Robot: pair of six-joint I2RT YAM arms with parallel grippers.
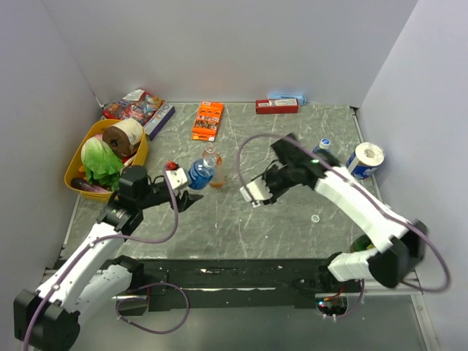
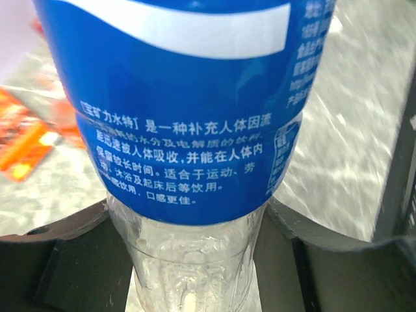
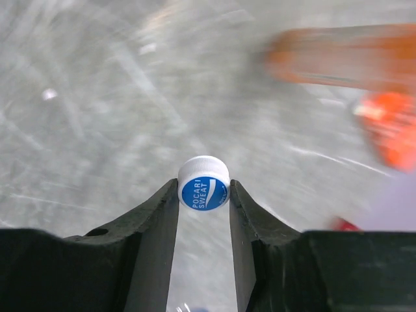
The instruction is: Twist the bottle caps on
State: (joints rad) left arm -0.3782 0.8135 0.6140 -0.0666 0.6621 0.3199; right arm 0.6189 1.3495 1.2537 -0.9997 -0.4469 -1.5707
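Observation:
A short clear bottle with a blue label (image 1: 199, 174) (image 2: 188, 123) is held in the air left of centre, and my left gripper (image 1: 193, 193) (image 2: 195, 260) is shut on its clear lower part. Right beside it stands a taller bottle of orange liquid (image 1: 213, 167). My right gripper (image 1: 254, 198) (image 3: 203, 193) hovers right of those bottles, shut on a white cap with a blue top (image 3: 203, 187) pinched between its fingertips. Another blue-label bottle (image 1: 322, 146) stands far right. A small whitish cap (image 1: 315, 218) lies flat on the table.
A yellow basket (image 1: 75, 164) with lettuce and a tape roll sits at the left. An orange box (image 1: 208, 121), a red box (image 1: 277, 106) and snack packs (image 1: 137, 107) lie along the back. A blue-and-white roll (image 1: 364, 159) rests at the right edge.

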